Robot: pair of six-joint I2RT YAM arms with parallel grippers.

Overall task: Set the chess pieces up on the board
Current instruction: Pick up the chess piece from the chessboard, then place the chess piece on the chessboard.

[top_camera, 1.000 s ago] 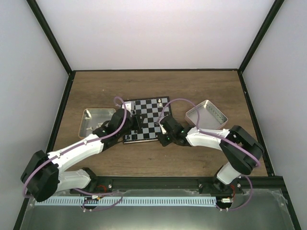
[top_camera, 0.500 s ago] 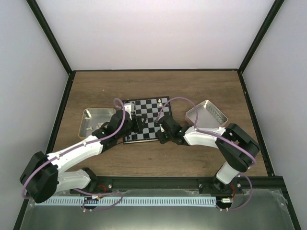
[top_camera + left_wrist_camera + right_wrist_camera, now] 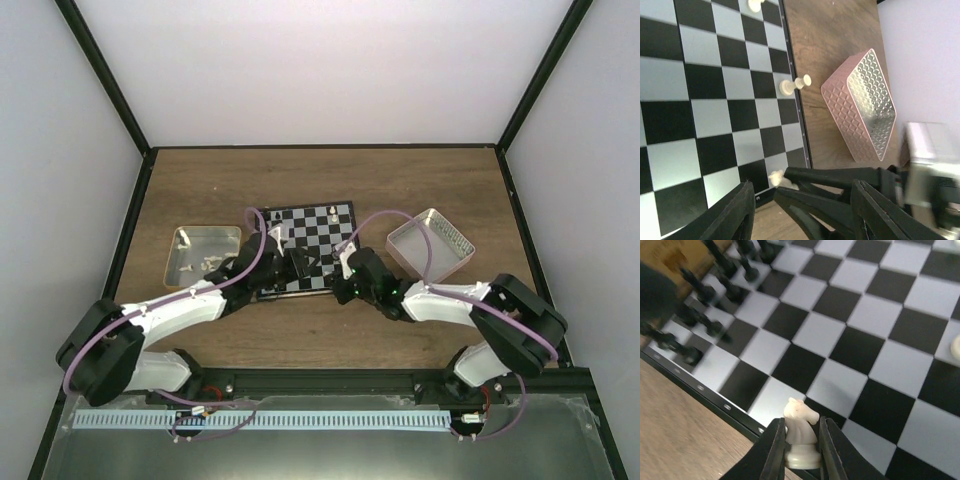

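The right jaws are gripping a small cream knight-shaped chess piece (image 3: 800,440), holding it tipped on its side over an edge square of the flat black-and-silver checked board (image 3: 875,315), its square lying straight below. The left jaws are hovering open and empty just beside.

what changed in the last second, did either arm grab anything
The right gripper closed on the white knight at the near edge of the board, and its arm drew back toward its base. The left gripper opened wider over the board, holding nothing. The board, the pink tray and the tan tray stayed put.
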